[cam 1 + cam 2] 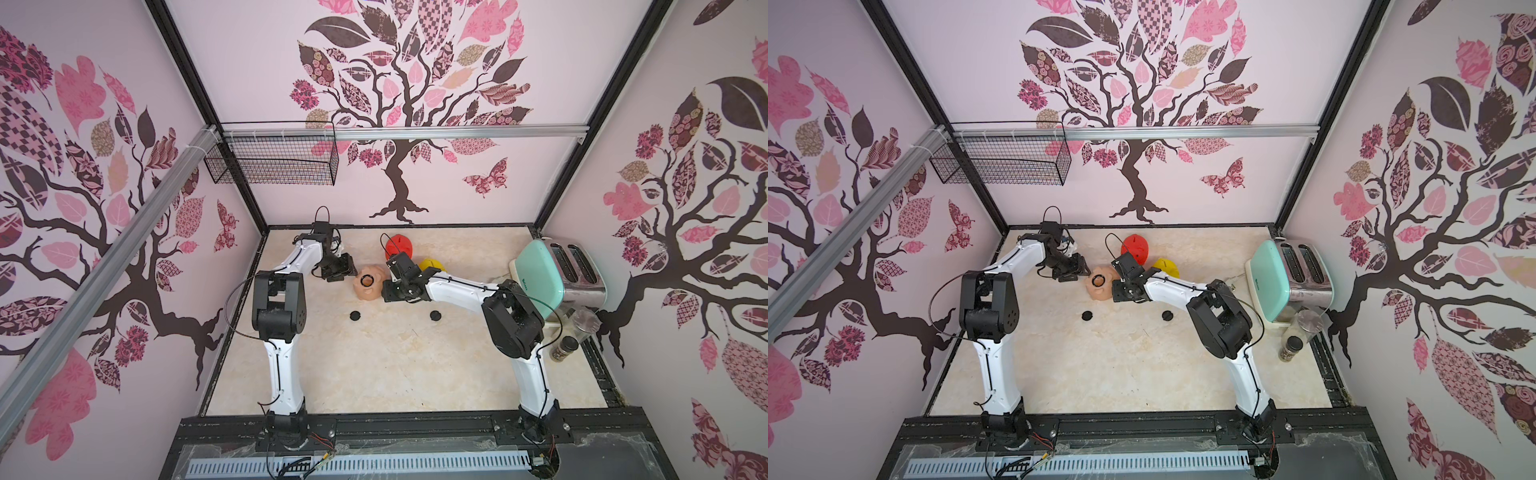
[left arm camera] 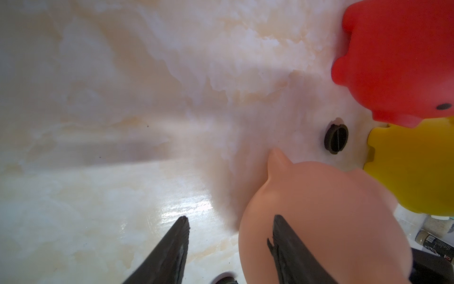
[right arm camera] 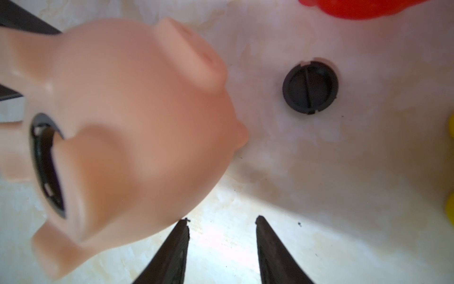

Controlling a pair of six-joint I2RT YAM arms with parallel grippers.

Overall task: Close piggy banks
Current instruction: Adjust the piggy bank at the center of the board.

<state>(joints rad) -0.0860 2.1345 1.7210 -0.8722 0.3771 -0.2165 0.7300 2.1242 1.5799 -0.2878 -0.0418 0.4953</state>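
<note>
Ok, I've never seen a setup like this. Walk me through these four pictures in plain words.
Two white robot arms stand at a marble-look table, each ending in a two-finger gripper. Two pictures look down from overhead; the other two come from cameras on the wrists. A peach-pink piggy bank lies belly up between the grippers, and its round hole looks open. A red piggy bank and a yellow piggy bank sit beyond it; two black plugs lie loose on the table. A mint-green toaster stands aside. The left gripper and right gripper are open, holding nothing.

The peach-pink round plastic pig (image 1: 371, 293) lies belly up, its black-ringed hole showing. The red plastic pig (image 1: 400, 246) and the yellow plastic pig (image 1: 432, 264) sit just behind it.
</note>
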